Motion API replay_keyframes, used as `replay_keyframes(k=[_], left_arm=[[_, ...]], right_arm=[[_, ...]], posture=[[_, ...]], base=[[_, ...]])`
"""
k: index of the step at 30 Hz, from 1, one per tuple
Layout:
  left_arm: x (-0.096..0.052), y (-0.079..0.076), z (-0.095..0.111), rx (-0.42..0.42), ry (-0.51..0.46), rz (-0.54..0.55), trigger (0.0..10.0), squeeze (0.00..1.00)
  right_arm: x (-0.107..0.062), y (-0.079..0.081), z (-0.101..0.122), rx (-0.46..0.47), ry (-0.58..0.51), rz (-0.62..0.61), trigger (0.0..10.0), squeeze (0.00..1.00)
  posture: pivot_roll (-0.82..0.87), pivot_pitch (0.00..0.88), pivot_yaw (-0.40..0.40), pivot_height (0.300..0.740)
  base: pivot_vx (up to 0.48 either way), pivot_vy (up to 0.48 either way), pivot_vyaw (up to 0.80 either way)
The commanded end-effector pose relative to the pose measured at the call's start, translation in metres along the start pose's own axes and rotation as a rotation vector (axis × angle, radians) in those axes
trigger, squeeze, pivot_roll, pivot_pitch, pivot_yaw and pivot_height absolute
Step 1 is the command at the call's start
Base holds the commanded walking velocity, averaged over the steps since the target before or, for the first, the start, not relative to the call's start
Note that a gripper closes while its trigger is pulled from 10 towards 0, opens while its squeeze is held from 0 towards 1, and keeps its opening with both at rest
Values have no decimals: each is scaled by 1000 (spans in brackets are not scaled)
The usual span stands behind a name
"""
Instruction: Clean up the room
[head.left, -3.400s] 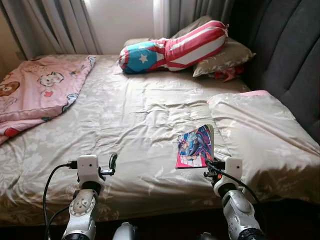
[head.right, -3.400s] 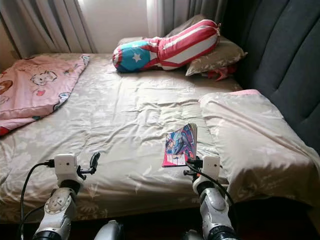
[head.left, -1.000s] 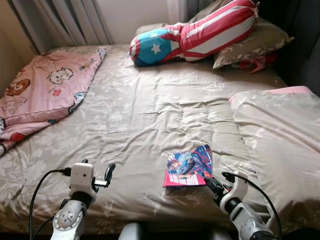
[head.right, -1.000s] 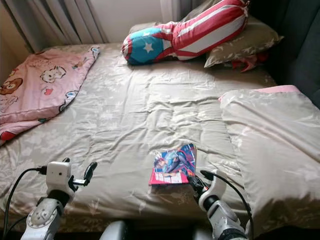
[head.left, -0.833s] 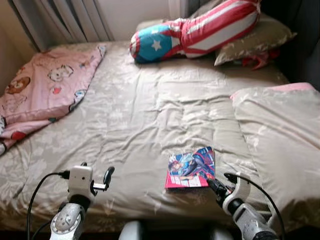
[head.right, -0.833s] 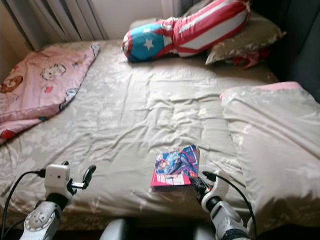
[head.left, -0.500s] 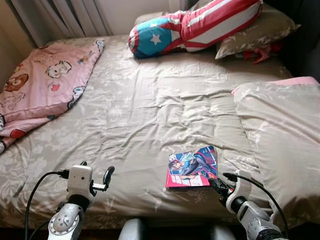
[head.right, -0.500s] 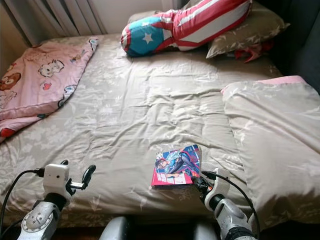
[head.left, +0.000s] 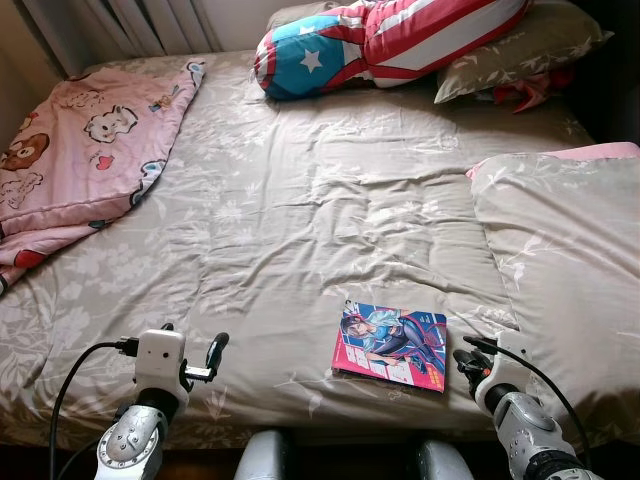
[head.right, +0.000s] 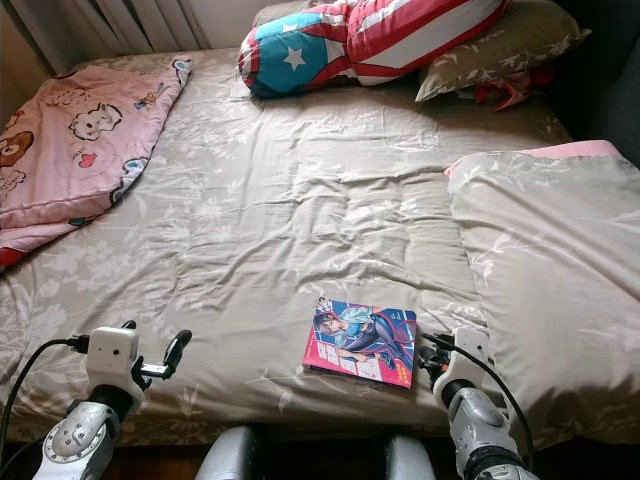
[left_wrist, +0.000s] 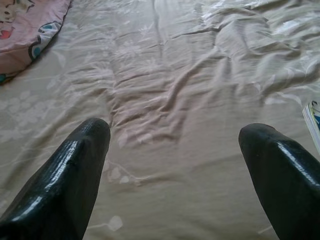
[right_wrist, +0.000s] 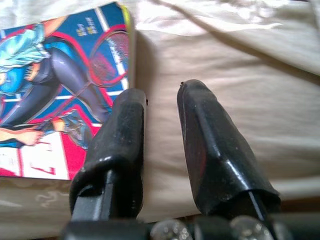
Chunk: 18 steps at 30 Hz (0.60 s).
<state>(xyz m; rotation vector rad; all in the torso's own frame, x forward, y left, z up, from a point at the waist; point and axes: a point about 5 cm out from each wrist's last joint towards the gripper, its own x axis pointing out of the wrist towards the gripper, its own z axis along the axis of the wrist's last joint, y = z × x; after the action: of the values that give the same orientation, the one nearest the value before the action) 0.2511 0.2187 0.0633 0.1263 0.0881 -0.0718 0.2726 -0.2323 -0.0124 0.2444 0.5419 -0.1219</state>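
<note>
A colourful comic book (head.left: 390, 345) lies flat on the beige bedspread (head.left: 300, 220), close to the bed's front edge. In the right wrist view the comic book (right_wrist: 50, 115) shows its cover beside one finger. My right gripper (head.left: 466, 358) sits just off the book's right edge, low over the sheet. Its fingers (right_wrist: 125, 130) are close together with nothing between them. My left gripper (head.left: 200, 345) hovers over the front left of the bed, well apart from the book. Its fingers (left_wrist: 75, 170) are spread wide over bare sheet.
A pink cartoon blanket (head.left: 80, 150) lies at the far left. A star-and-stripe bolster (head.left: 380, 40) and a beige pillow (head.left: 520, 55) rest at the head of the bed. A folded duvet (head.left: 570, 260) rises just right of the book.
The book, earlier leaning against the duvet fold, now lies flat and turned. My right gripper has drawn back from its corner to beside its right edge. The camera has tilted down.
</note>
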Motion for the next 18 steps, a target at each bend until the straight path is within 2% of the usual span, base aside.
replay_keyframes(k=[1,3,8,11,14,17,18], left_arm=[[0,0,-10,12,50,7,10000,0],[3,0,-12,1,58,15,10000,0],[9,1,-33,-85,134,80,10000,0],[10,-2,-47,-115,194,89,10000,0],[12,-7,-58,-126,248,82,10000,0],[12,-11,-67,-139,290,84,10000,0],[11,-12,-73,-166,325,95,10000,0]], right_arm=[[-3,-1,-8,11,3,-10,10000,0],[-3,1,-8,2,-3,-4,10000,0],[-7,8,-23,25,-17,-10,10000,0],[-12,8,-29,20,-67,-36,10000,0],[-16,5,-40,48,-53,-87,10000,0],[-19,7,-49,56,-25,-85,10000,0],[-20,10,-52,38,-19,-78,10000,0]], posture=[[64,149,69,642],[50,136,61,642],[5,78,38,642],[-24,33,29,642],[-50,0,23,642],[-64,0,18,642],[-75,0,15,642]], base=[[0,0,0],[0,0,0],[0,0,0],[0,0,0],[0,0,0],[0,0,0],[0,0,0]])
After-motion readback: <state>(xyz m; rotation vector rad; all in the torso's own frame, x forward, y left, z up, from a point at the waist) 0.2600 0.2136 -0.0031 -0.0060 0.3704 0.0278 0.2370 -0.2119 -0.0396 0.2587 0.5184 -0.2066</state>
